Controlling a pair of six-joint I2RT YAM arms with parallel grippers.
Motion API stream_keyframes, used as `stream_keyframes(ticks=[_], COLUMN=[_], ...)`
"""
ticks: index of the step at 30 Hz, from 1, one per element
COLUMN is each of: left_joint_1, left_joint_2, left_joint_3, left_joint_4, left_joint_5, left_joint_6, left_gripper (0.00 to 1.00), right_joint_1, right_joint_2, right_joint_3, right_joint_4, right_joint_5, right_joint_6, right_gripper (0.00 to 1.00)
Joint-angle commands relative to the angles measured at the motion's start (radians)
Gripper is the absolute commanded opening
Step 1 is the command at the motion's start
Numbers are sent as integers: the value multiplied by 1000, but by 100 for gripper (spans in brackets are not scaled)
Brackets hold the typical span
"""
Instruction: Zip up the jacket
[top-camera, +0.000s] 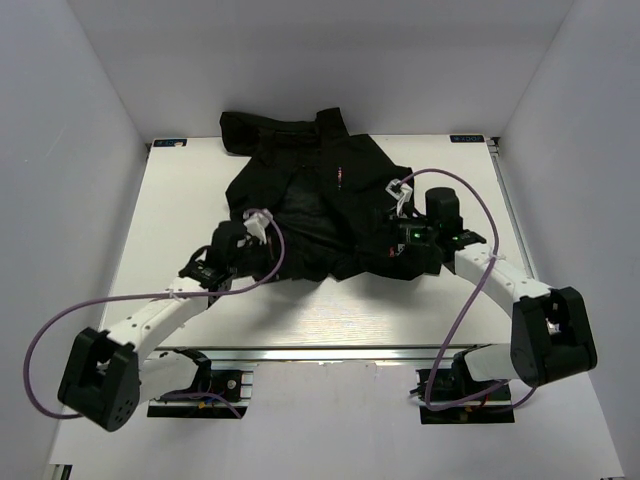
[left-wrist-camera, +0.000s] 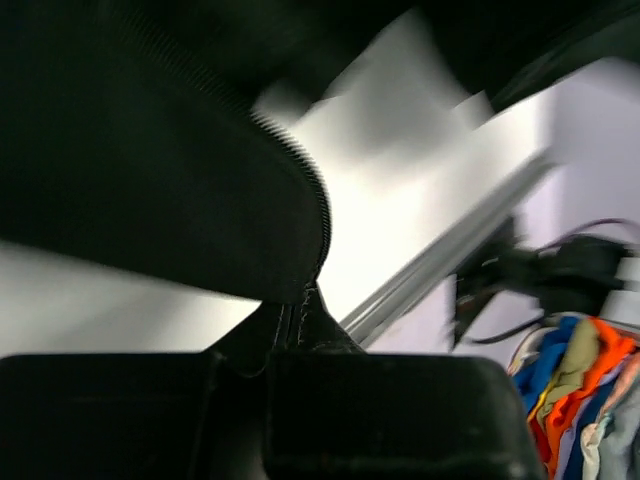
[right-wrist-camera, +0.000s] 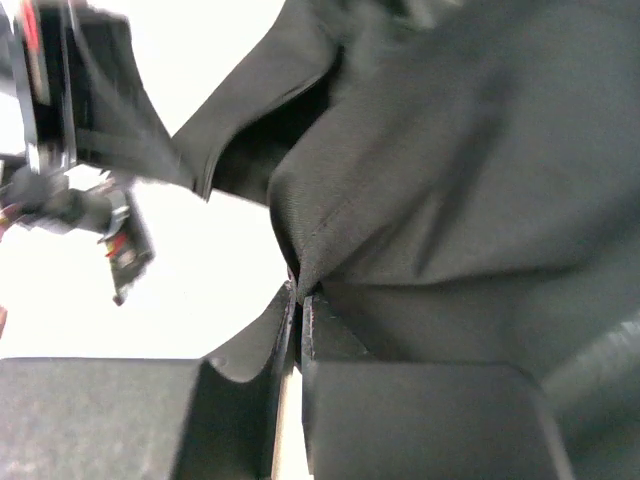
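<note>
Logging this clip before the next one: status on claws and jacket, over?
Left claw shut on jacket hem beside bare zipper teeth. Right claw shut on jacket fabric. Nothing seen blocking.

Both arms are built from white tube-shaped links, the left arm (top-camera: 160, 312) and the right arm (top-camera: 490, 272) alike, joined by bulky black joint housings (top-camera: 97, 378). A thin purple cable (top-camera: 445, 171) loops loosely off each arm and ends at white plugs (top-camera: 258, 222) near the wrist. A small green light (top-camera: 412, 236) glows on the right wrist. The fingers (left-wrist-camera: 390, 420) are flat, matte-black blocks with squared edges.
</note>
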Motion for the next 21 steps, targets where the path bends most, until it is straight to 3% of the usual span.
stream_keyframes(ticks=[1, 4, 8, 12, 21], left_joint_1=[0, 0, -2, -5, -19], left_joint_2=[-108, -146, -148, -102, -76], left_joint_3=[101, 147, 147, 152, 126], left_joint_4=[130, 219, 336, 426, 557], left_joint_5=[77, 116, 152, 219, 242], left_joint_6=[21, 13, 29, 13, -14], left_gripper=[0, 0, 0, 0, 0], right_joint_1=[8, 8, 13, 28, 131], right_joint_2=[-66, -84, -81, -52, 29], right_joint_3=[-11, -3, -17, -2, 8], right_joint_4=[147, 247, 559, 726, 790], right_joint_5=[-232, -297, -433, -473, -426], right_joint_6=[2, 77, 287, 453, 524], right_gripper=[0, 0, 0, 0, 0])
